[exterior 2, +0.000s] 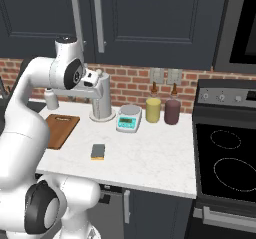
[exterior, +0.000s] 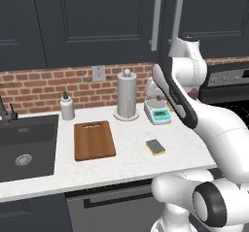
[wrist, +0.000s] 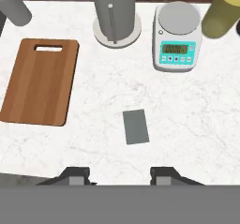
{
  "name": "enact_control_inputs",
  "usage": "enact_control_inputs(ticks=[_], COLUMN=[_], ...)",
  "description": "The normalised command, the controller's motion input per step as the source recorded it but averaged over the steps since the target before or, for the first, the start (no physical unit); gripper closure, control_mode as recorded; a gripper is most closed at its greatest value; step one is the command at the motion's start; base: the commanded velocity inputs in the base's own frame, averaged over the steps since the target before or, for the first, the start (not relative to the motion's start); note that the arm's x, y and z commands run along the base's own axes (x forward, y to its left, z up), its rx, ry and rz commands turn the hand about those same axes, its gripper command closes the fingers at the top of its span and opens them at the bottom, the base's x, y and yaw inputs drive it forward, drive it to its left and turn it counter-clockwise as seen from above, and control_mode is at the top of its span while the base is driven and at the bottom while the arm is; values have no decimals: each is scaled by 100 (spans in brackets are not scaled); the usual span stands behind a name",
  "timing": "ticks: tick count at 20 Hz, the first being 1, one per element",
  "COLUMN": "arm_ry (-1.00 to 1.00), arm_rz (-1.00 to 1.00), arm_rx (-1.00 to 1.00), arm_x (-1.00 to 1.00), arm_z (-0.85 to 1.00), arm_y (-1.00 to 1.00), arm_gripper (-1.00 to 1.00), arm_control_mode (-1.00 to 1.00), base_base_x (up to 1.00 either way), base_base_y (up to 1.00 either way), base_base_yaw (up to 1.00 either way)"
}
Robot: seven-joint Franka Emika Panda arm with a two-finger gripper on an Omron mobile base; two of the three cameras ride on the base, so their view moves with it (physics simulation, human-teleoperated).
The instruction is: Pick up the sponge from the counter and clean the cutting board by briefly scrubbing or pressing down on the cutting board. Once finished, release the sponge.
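Note:
The sponge (exterior: pixel 155 147) (exterior 2: pixel 98 152) (wrist: pixel 136 127) lies flat on the white counter (exterior: pixel 126 165), dark scouring side up, to the right of the cutting board (exterior: pixel 94 140) (exterior 2: pixel 61 129) (wrist: pixel 40 80). The brown board lies flat with its slot handle toward the brick wall. My gripper (wrist: pixel 120 174) hangs high above the counter and looks straight down. It is open, with nothing between the fingertips, and the sponge lies just ahead of it in the hand view. In the right base view the hand (exterior 2: pixel 91 79) is level with the paper towel holder's top.
A paper towel holder (exterior: pixel 127 95) and a white-and-teal scale (exterior: pixel 158 113) (wrist: pixel 176 35) stand at the back. A soap dispenser (exterior: pixel 67 107) stands beside the dark sink (exterior: pixel 24 146). Two bottles (exterior 2: pixel 153 109) stand by the black stove (exterior 2: pixel 227 163).

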Motion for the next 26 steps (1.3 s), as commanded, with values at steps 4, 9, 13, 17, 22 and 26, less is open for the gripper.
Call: enact_control_inputs(ticks=[4, 9, 13, 17, 22, 26], arm_ry=[0, 5, 14, 7, 1, 0], arm_rz=[0, 0, 0, 0, 0, 0], arm_rx=[0, 0, 0, 0, 0, 0], arm_x=[1, -34, -33, -13, 0, 4], arm_z=[0, -51, -96, -77, -41, -6], arm_y=[0, -8, -14, -9, -1, 0], arm_gripper=[-100, -100, -100, -100, -100, -100], arm_control_mode=[-100, -100, -100, -100, -100, -100], base_base_x=[0, 0, 0, 0, 0, 0], base_base_y=[0, 0, 0, 0, 0, 0], base_base_yaw=[0, 0, 0, 0, 0, 0])
